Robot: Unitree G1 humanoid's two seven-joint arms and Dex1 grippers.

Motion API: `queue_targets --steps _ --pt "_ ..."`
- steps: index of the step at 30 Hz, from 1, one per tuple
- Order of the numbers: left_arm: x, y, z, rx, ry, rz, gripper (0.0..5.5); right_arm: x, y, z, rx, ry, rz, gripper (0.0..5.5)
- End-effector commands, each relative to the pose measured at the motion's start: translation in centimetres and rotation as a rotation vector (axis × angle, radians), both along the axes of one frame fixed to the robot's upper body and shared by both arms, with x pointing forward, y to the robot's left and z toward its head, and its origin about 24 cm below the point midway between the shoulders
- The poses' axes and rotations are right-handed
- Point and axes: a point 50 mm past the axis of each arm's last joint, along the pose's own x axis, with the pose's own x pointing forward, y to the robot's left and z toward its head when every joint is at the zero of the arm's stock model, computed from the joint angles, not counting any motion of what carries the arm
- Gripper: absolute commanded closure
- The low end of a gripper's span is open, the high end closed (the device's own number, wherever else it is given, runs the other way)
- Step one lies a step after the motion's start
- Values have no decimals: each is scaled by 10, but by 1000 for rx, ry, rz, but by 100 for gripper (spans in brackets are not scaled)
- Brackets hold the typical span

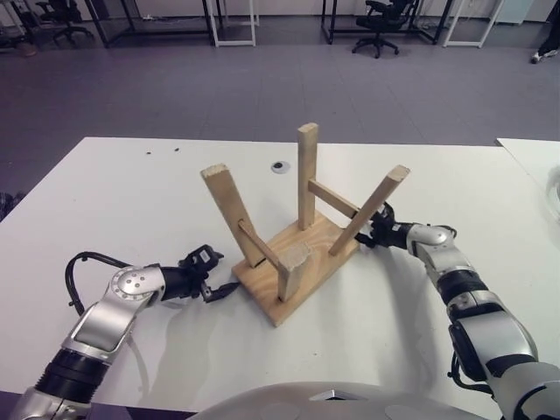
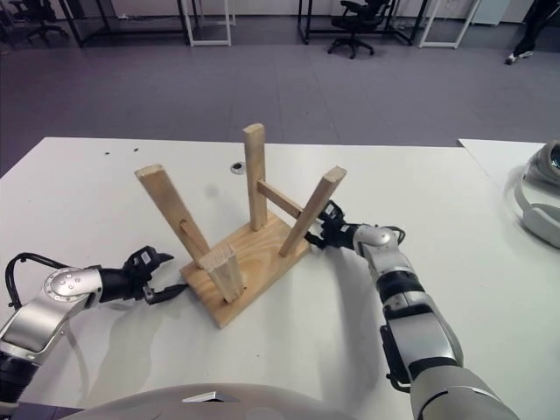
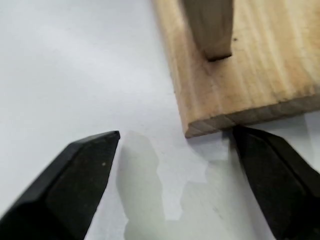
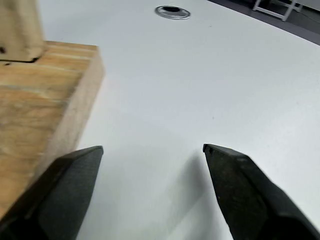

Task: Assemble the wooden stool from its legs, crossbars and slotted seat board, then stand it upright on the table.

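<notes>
The wooden stool lies upside down on the white table, its seat board flat and its legs pointing up. Crossbars join the legs. My left gripper rests low on the table at the board's near-left corner. It is open, one finger out on bare table and the other beside the board's edge. My right gripper sits at the board's right side, just behind the slanted right leg. In the right wrist view it is open over bare table, with the board's edge beside one finger.
A round cable hole is set in the table behind the stool. A white rounded object lies at the table's far right edge. Bare tabletop stretches to the left and in front of the stool. Office chairs and table frames stand on the floor beyond.
</notes>
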Motion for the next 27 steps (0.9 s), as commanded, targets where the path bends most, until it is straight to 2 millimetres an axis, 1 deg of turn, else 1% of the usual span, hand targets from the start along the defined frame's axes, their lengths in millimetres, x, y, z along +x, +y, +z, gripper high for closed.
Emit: queue_targets --steps 1,3,6,8,9,11,13,15,16,18,20,21,23,24,25,27 --pt "18 -16 -9 -138 -82 225 131 -40 -1 -22 60 93 82 174" --pt "24 -16 -9 -216 -140 338 131 -58 -4 -14 99 47 37 174" --pt "19 -9 -10 -233 -185 362 131 -77 -6 3 155 -26 -88 174" --pt "17 8 -6 -223 -230 408 131 -85 -9 17 183 -71 -176 174" --pt "16 17 -4 -206 -245 430 131 -87 -12 20 172 -89 -216 174" --pt "11 29 -2 -158 -253 429 131 -91 -24 19 109 -105 -309 174" --pt "-3 31 -3 -119 -207 371 131 -101 -36 9 -3 -77 -368 174" --pt "-21 27 -5 -87 -145 287 131 -114 -32 5 -17 -41 -364 174" --pt "-28 23 -7 -73 -116 253 131 -121 -26 5 -7 -27 -357 174" --pt "-36 14 -9 -53 -78 204 131 -132 -10 7 37 -2 -353 174" --pt "-39 4 -11 -59 -45 190 131 -135 7 10 76 12 -331 174" --pt "-43 -6 -10 -69 -23 137 131 -136 21 14 100 17 -275 174" --pt "-46 -23 -1 -101 0 50 131 -137 46 28 177 24 -192 174" --pt "-41 -29 7 -135 -13 38 131 -137 53 37 211 24 -172 174" --pt "-37 -35 19 -195 -29 27 131 -135 56 46 240 23 -174 174" --pt "-35 -53 48 -348 -63 -25 131 -130 57 69 282 14 -150 174"
